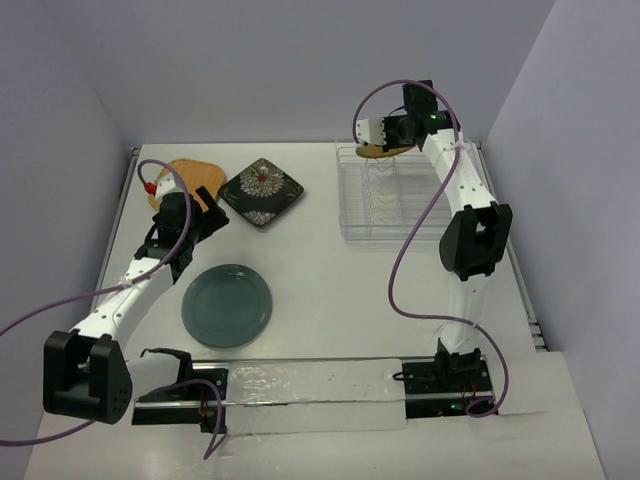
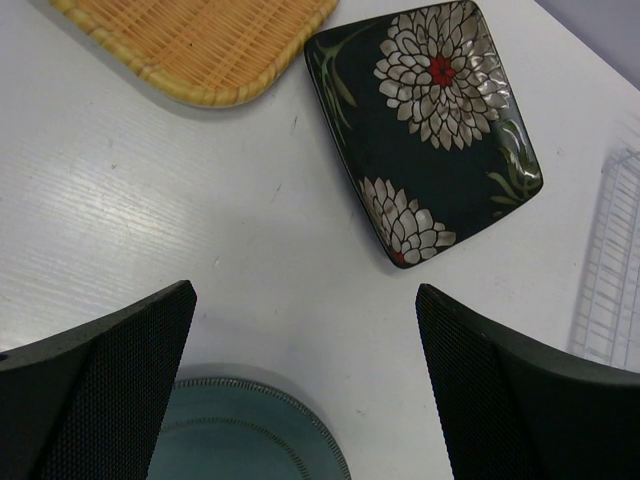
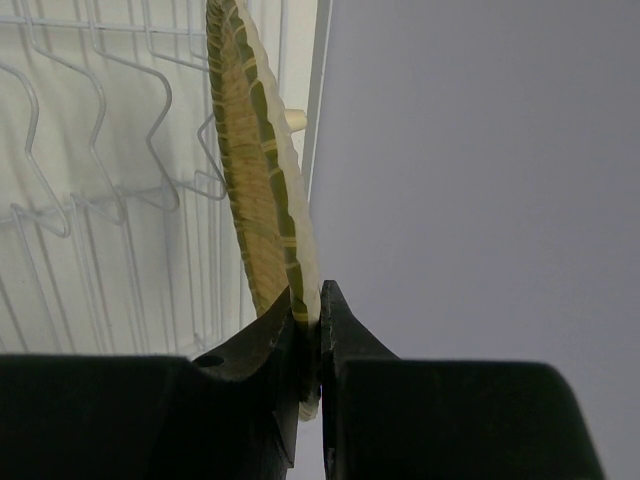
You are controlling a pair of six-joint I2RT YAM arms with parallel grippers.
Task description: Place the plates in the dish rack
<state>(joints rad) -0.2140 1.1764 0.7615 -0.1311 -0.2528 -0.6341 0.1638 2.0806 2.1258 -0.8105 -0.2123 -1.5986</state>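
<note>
My right gripper is shut on the rim of the small yellow woven-look plate, holding it on edge above the far end of the clear dish rack. My left gripper hangs open and holds nothing, above the table between three plates. The orange plate lies beyond it to the left. Further right lies the square black floral plate. The round teal-grey plate sits just below its fingers.
Grey walls close in the white table at the back and on both sides. The rack's wire dividers stand in rows close to the back right wall. A rail with cables runs along the near edge between the arm bases.
</note>
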